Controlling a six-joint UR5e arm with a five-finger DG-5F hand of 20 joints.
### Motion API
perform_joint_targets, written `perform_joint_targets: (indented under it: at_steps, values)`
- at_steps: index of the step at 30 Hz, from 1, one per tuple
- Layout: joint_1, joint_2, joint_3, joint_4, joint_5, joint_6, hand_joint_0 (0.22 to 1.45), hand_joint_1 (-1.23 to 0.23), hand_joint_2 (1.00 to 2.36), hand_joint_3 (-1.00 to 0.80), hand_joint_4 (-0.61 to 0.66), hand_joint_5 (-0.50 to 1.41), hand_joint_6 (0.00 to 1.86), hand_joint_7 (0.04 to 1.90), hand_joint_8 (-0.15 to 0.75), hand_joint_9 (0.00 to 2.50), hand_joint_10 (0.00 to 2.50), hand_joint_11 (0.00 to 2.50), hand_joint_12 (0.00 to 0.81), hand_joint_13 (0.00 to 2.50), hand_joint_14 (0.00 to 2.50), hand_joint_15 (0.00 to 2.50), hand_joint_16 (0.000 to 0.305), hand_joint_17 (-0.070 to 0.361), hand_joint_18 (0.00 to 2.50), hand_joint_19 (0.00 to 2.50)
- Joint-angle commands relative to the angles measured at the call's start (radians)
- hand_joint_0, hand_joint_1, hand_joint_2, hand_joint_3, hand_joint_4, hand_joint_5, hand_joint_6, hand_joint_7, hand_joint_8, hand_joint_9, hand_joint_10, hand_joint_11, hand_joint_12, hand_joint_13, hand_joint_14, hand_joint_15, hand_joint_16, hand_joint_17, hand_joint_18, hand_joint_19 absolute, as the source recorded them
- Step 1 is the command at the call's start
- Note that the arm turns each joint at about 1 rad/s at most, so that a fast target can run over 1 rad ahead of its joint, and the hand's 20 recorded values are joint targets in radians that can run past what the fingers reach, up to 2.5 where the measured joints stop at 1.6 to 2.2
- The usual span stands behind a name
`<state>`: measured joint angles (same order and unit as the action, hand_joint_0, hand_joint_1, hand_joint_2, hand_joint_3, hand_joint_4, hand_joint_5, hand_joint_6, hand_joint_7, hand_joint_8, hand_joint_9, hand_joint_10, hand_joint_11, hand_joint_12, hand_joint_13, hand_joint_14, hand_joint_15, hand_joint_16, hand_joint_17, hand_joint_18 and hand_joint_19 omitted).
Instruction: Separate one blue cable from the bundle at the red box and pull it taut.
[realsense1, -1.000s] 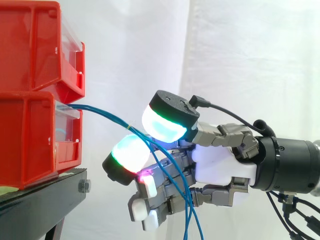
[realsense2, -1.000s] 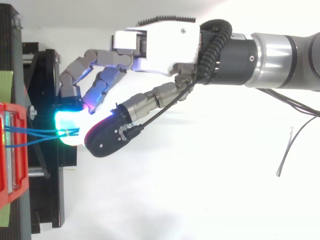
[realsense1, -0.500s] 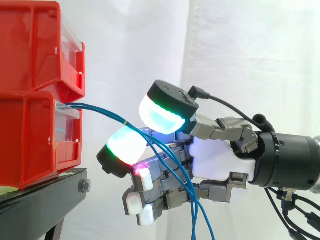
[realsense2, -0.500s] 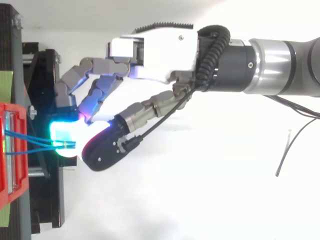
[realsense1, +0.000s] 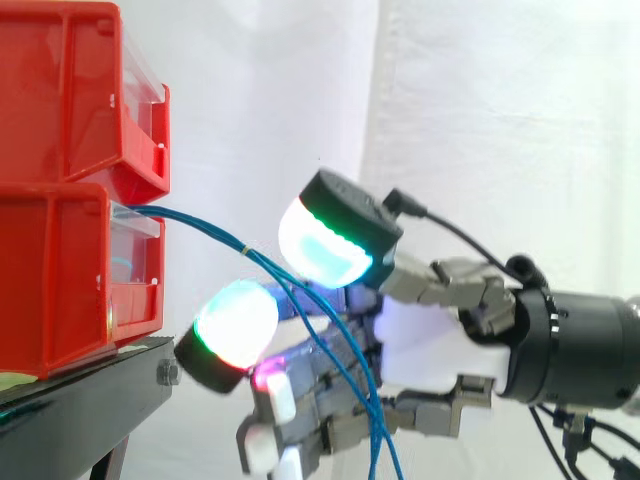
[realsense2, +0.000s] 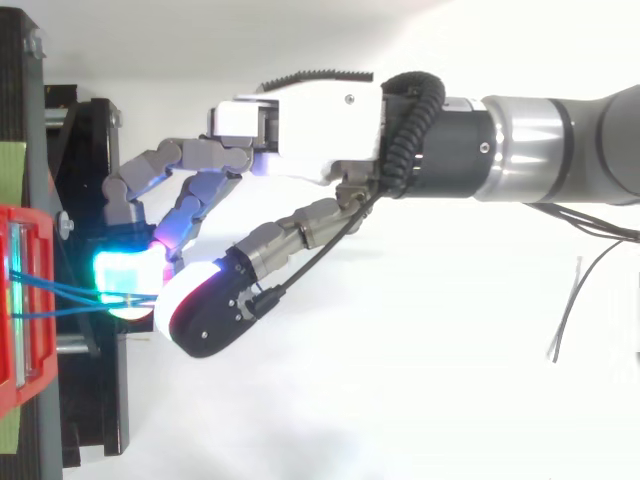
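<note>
Several thin blue cables (realsense1: 200, 228) leave the front of the lower red bin (realsense1: 60, 280) and slope down to the right, tied with a small yellow band. They pass through the gap between a raised cyan-green glowing pad (realsense1: 325, 240) and a lower green one (realsense1: 235, 325), then hang in front of the lower fingers. My hand (realsense1: 430, 340) comes in from the right with its fingers half bent and spread, the two pads apart and not pinching. From above, the hand (realsense2: 310, 130) reaches towards the bin (realsense2: 25, 300), where the cables (realsense2: 60, 295) meet the glowing pads.
A second red bin (realsense1: 70, 90) is stacked on the lower one, both on a black stand (realsense1: 90, 400) at the left. A white curtain hangs behind. A loose thin grey wire (realsense2: 570, 310) lies on the white floor at the right.
The hand has moved left towards the bins. Its lower glowing pad has dropped down and left, widening the gap to the upper pad, with the cables still running through it.
</note>
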<state>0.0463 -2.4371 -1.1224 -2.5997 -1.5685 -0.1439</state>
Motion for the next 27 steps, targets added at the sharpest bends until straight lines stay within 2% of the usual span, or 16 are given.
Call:
perform_joint_targets:
  at_steps: [1,3,5,6,9,15,23,27]
  values:
    - [0.000,-0.028,0.029,0.018,-0.022,0.069,0.51,-0.60,1.00,-0.50,0.15,-0.17,0.60,1.13,0.309,0.89,0.02,0.87,0.392,0.82,0.02,0.64,0.056,0.125,0.65,0.75]
    - [0.003,-0.028,0.039,-0.003,-0.031,0.075,0.52,-0.60,1.00,-0.50,0.15,-0.17,0.60,1.15,0.309,0.89,0.02,0.88,0.391,0.82,0.02,0.63,0.055,0.124,0.65,0.75]
    - [-0.003,-0.028,0.050,-0.010,-0.036,0.067,0.52,-0.60,1.00,-0.50,0.15,-0.17,0.60,1.15,0.309,0.89,0.02,0.87,0.388,0.82,0.02,0.64,0.055,0.124,0.65,0.75]
    - [-0.003,-0.029,0.056,-0.005,-0.051,0.044,0.52,-0.60,1.00,-0.50,0.15,-0.17,0.60,1.16,0.308,0.89,0.02,0.88,0.388,0.82,0.02,0.64,0.055,0.124,0.65,0.75]
    - [-0.003,-0.028,0.056,0.006,-0.059,0.027,0.52,-0.59,1.00,-0.50,0.14,-0.17,0.60,1.15,0.308,0.89,0.02,0.88,0.388,0.83,0.02,0.64,0.055,0.124,0.65,0.76]
    - [-0.006,-0.028,0.055,-0.002,-0.064,0.033,0.52,-0.58,1.00,-0.50,0.14,-0.17,0.61,1.14,0.312,0.90,0.02,0.89,0.388,0.82,0.03,0.64,0.055,0.124,0.65,0.76]
    - [-0.011,-0.028,0.056,-0.002,-0.071,0.033,0.56,-0.63,1.00,-0.48,0.13,-0.17,0.66,1.09,0.300,0.90,0.02,0.89,0.381,0.83,0.02,0.64,0.053,0.119,0.65,0.75]
    - [-0.014,-0.028,0.059,-0.005,-0.090,0.033,0.59,-0.70,1.00,-0.49,0.13,-0.18,0.68,1.06,0.292,0.90,0.02,0.90,0.375,0.84,0.02,0.64,0.052,0.117,0.67,0.76]
